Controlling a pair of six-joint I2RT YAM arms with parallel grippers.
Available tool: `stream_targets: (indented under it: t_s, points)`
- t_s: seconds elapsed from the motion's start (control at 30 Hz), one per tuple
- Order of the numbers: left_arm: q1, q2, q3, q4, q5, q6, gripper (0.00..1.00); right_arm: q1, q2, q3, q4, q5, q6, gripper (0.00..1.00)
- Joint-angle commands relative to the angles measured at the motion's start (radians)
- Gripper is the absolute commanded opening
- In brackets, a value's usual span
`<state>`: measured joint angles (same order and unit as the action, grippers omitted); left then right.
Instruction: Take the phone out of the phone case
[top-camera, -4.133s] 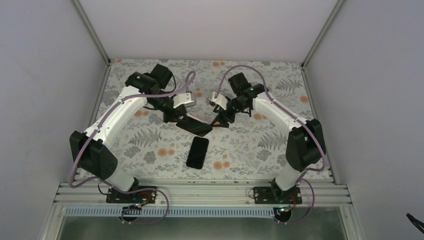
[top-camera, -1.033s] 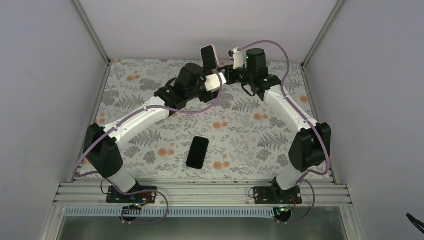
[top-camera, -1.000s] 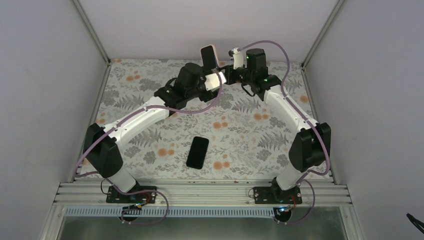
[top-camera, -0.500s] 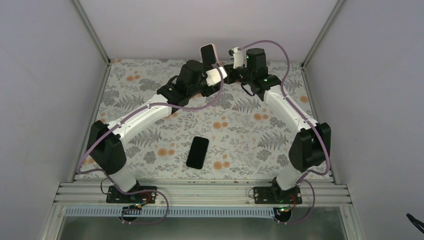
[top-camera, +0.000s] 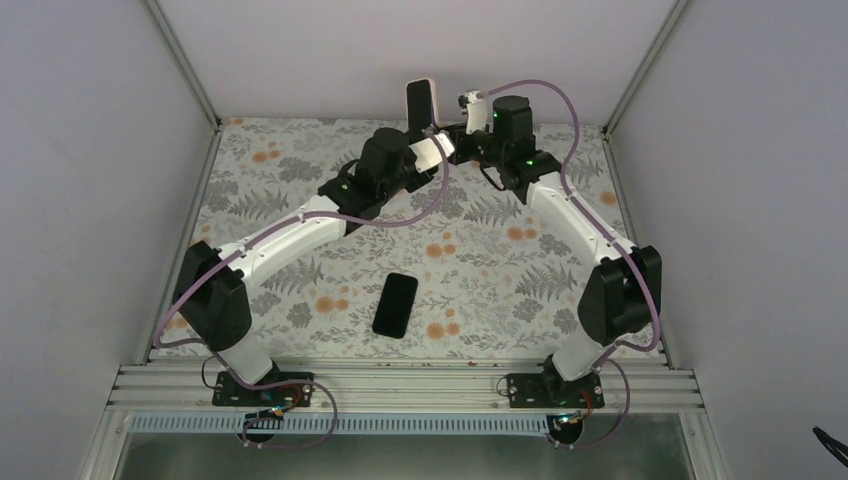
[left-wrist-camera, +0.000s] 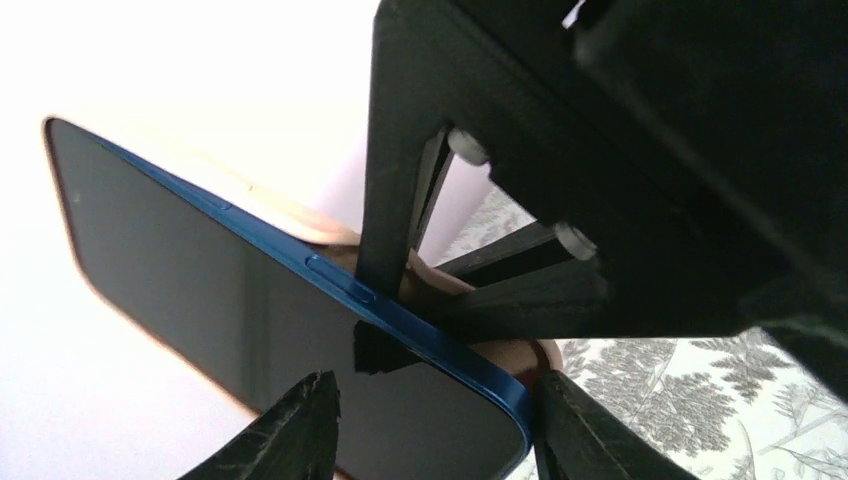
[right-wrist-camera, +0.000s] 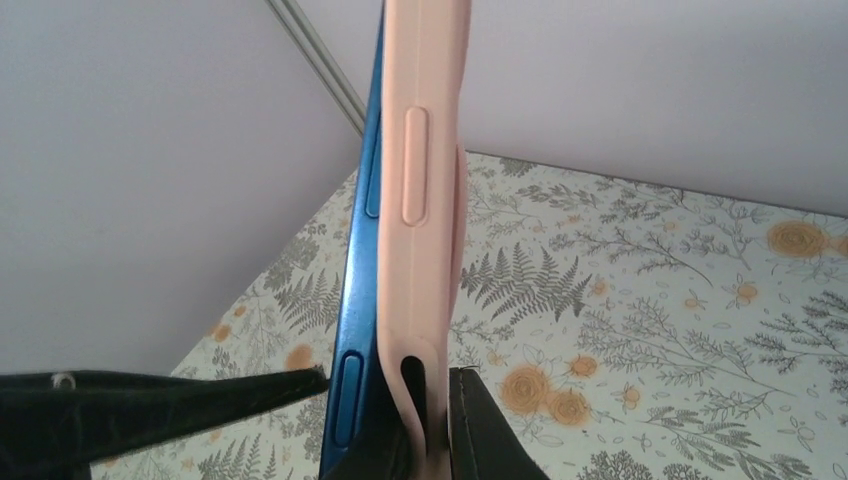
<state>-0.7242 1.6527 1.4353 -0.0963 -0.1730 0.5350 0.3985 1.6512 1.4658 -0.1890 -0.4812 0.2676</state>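
Pinching phone case (right-wrist-camera: 425, 250), right end effector (right-wrist-camera: 395, 400)

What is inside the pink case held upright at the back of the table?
A blue-edged phone with a dark screen, one long edge showing beside the pink case. The case covers its back; the right gripper hides its lower end.

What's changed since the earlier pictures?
The blue phone in its pink silicone case went up from the flowered table's middle to its far edge, upright. The left claw is narrowing around the phone's corner; the right claw has shut on the case. The black phone on the table hasn't moved.
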Motion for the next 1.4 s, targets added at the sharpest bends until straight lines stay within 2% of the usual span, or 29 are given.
stream_targets:
  t_s: [0.0, 0.07, 0.17, 0.3, 0.47, 0.67, 0.83, 1.0, 1.17, 1.37]
  points:
    - [0.007, -0.053, -0.068, 0.262, -0.249, 0.054, 0.42, 0.007, -0.051, -0.011, 0.039, -0.036, 0.028, 0.03]
    - [-0.017, -0.074, -0.157, 0.435, -0.322, 0.158, 0.40, 0.004, -0.044, -0.011, 0.037, -0.068, 0.068, 0.03]
    - [-0.037, -0.081, -0.266, 0.733, -0.415, 0.324, 0.50, 0.003, -0.035, -0.034, 0.062, -0.169, 0.109, 0.03]
    - [-0.041, -0.037, -0.305, 0.912, -0.457, 0.435, 0.52, 0.007, -0.022, -0.050, 0.087, -0.254, 0.126, 0.03]
    - [-0.075, 0.041, -0.371, 1.309, -0.500, 0.674, 0.52, 0.010, -0.015, -0.049, 0.101, -0.310, 0.155, 0.03]
    - [-0.096, 0.148, -0.370, 1.577, -0.500, 0.882, 0.48, 0.011, -0.023, -0.050, 0.106, -0.344, 0.163, 0.03]
    - [-0.097, 0.185, -0.370, 1.638, -0.506, 0.918, 0.40, 0.011, -0.030, -0.059, 0.112, -0.379, 0.169, 0.03]
    - [-0.097, 0.202, -0.368, 1.650, -0.498, 0.923, 0.37, 0.012, -0.035, -0.057, 0.120, -0.411, 0.173, 0.03]
    - [-0.096, 0.214, -0.344, 1.646, -0.496, 0.922, 0.25, 0.011, -0.032, -0.054, 0.119, -0.434, 0.170, 0.03]
    - [-0.099, 0.211, -0.335, 1.611, -0.493, 0.895, 0.16, 0.011, -0.042, -0.067, 0.117, -0.416, 0.153, 0.03]
